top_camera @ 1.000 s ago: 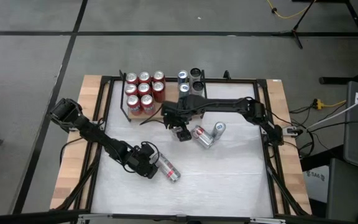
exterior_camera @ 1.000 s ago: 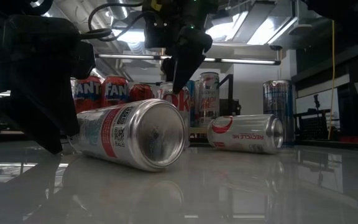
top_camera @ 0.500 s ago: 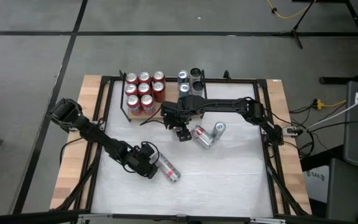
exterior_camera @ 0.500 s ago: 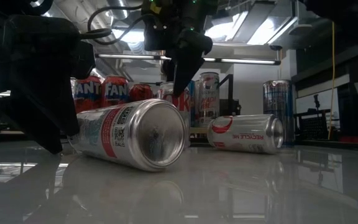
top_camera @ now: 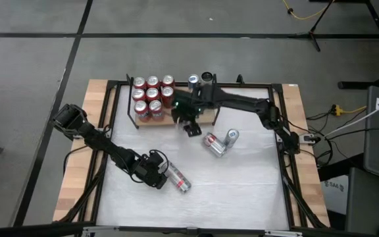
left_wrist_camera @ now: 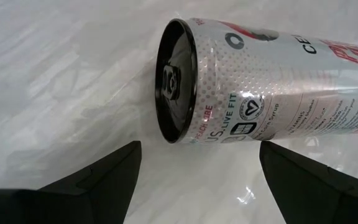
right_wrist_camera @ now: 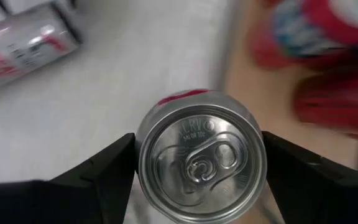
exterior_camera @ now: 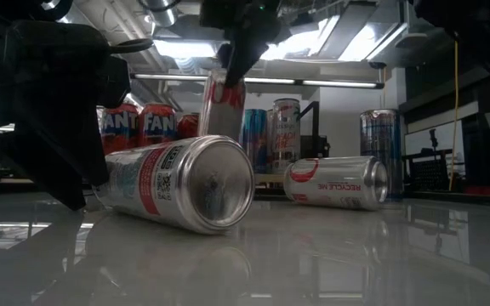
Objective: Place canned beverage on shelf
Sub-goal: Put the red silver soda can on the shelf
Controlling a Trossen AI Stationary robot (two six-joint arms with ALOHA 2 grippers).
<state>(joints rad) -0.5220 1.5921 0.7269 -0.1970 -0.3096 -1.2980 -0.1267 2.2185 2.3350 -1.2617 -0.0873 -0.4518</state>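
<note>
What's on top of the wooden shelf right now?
On the shelf, a cluster of red cans stands upright. The right hand carries a can above it, hiding the board beneath.

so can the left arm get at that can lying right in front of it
Probably yes: the left gripper is open, its fingers either side of the lying can's end, with only bare table between them.

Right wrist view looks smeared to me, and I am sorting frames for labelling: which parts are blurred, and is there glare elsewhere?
Right wrist view: the held can is fairly sharp, the red cans behind it are smeared. Low view: ceiling lights glare and mirror on the glossy tabletop. Left wrist view: crisp, soft sheen on the lying can.
</note>
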